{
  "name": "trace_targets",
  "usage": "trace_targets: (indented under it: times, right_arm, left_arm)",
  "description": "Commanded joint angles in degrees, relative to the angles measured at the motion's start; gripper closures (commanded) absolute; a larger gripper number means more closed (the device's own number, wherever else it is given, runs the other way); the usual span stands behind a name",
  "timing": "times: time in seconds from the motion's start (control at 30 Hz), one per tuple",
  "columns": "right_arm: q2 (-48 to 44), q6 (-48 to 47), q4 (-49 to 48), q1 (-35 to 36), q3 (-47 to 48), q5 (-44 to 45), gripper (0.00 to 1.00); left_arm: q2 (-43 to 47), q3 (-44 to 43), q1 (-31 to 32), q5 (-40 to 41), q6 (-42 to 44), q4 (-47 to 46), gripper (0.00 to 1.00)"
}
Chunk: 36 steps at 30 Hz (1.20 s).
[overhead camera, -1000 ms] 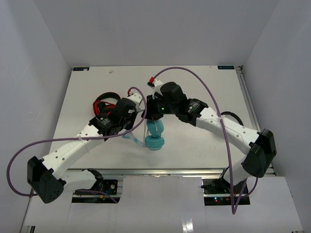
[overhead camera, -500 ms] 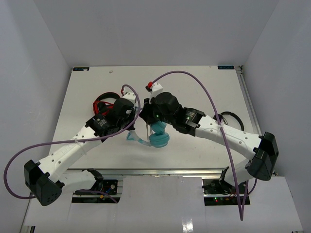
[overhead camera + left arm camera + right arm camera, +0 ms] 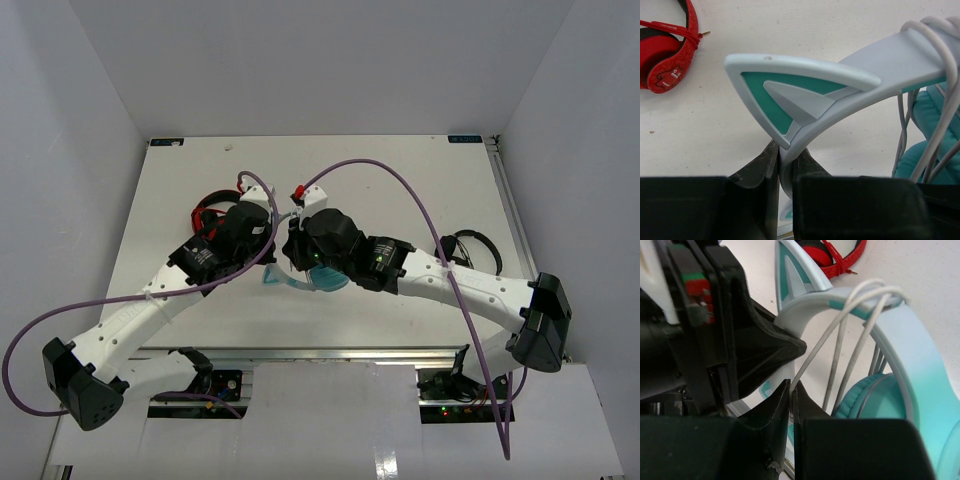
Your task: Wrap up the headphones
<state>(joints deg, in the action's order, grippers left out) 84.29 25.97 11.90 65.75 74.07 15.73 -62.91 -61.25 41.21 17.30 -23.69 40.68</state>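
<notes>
The teal headphones (image 3: pixel 325 280) sit at the table's middle between both arms. My left gripper (image 3: pixel 786 150) is shut on their pale band (image 3: pixel 875 65) just below a cat ear (image 3: pixel 790 85), holding them up. My right gripper (image 3: pixel 792 387) is shut on the thin white cord (image 3: pixel 837 325), which runs up over the band in several loops beside the teal cup (image 3: pixel 875 400). In the top view the left gripper (image 3: pixel 272 232) and the right gripper (image 3: pixel 296 245) are close together over the headphones.
Red-and-black headphones (image 3: pixel 212 212) lie left of the left gripper and also show in the left wrist view (image 3: pixel 665 55). All-black headphones (image 3: pixel 470 245) lie at the right beside the right arm. The table's front edge (image 3: pixel 330 350) is near.
Both grippers have turned a little. The headphones have tilted with them. The right arm is still over the headphones.
</notes>
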Motion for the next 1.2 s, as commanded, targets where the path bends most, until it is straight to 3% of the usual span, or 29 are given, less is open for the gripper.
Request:
trace_targets:
  times: [0.0,0.4,1.17]
  right_arm:
    - [-1.9,0.8,0.9,1.0,-2.7,3.1,0.92]
    - [-5.8,-0.2,1.0,2.7,-5.6,4.5,0.91]
    - [-6.9,0.9,1.8,3.2,-10.6,7.2,0.87]
  left_arm:
    - [3.0,-1.1,-0.1,1.2,-2.8,-6.6,1.0]
    - [1.0,-2.2,-0.1,5.4,-2.9,-4.1,1.0]
    - [-1.3,-4.3,-0.1,5.2,-3.6,-3.6,1.0]
